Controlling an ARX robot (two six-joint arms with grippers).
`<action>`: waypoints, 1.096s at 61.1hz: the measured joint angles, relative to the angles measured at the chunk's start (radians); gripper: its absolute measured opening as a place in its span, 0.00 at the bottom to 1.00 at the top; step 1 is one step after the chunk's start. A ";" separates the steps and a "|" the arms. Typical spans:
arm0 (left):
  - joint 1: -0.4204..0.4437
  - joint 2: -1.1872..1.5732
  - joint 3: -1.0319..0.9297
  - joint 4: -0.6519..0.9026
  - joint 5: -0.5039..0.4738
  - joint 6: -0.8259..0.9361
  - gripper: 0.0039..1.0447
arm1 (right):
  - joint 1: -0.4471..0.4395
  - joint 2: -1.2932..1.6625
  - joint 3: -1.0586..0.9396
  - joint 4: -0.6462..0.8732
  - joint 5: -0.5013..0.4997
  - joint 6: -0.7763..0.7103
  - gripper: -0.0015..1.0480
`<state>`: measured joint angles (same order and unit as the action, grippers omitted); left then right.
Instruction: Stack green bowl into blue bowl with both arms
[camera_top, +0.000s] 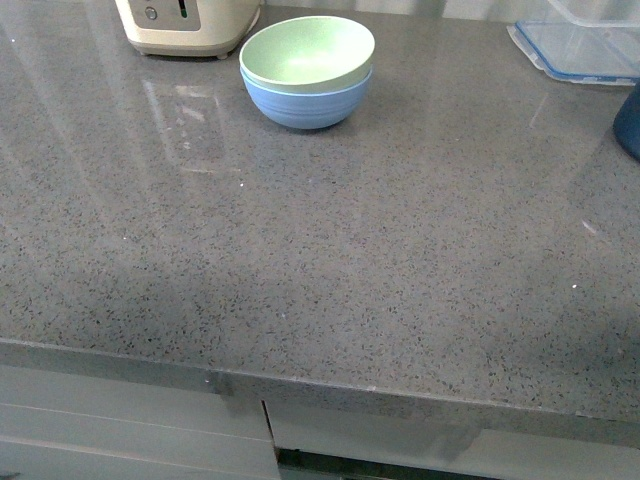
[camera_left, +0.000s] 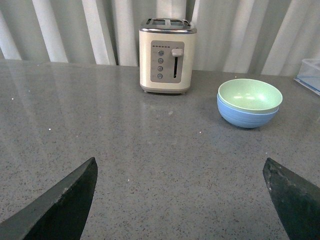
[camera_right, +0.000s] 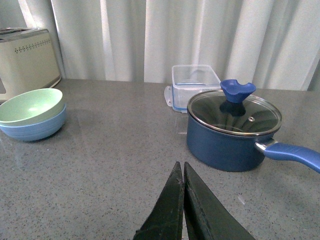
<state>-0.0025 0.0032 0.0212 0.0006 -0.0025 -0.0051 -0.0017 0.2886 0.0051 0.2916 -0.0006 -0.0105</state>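
The left gripper (camera_left: 180, 200) was spread wide over the counter (camera_left: 150, 150), holding nothing. The right gripper (camera_right: 183, 185) was pressed together, empty. Far back by the toaster (camera_left: 167, 55), the pale green bowl (camera_top: 307, 52) sat inside the light blue bowl (camera_top: 305, 104), both round and matte.

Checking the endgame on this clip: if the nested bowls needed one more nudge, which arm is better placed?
Left, probably. Its gripper is open and faces the green bowl nested in the blue bowl over bare counter. The right gripper is shut, with the pot close beside it.
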 joint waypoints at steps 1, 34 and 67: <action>0.000 0.000 0.000 0.000 0.000 0.000 0.94 | 0.000 -0.004 0.000 -0.004 0.000 0.000 0.01; 0.000 0.000 0.000 0.000 0.000 0.000 0.94 | 0.000 -0.242 0.000 -0.277 0.000 0.000 0.01; 0.000 0.000 0.000 0.000 0.000 0.000 0.94 | 0.000 -0.284 0.000 -0.290 -0.001 0.000 0.50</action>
<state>-0.0025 0.0032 0.0212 0.0006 -0.0025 -0.0051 -0.0017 0.0044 0.0055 0.0017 -0.0013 -0.0109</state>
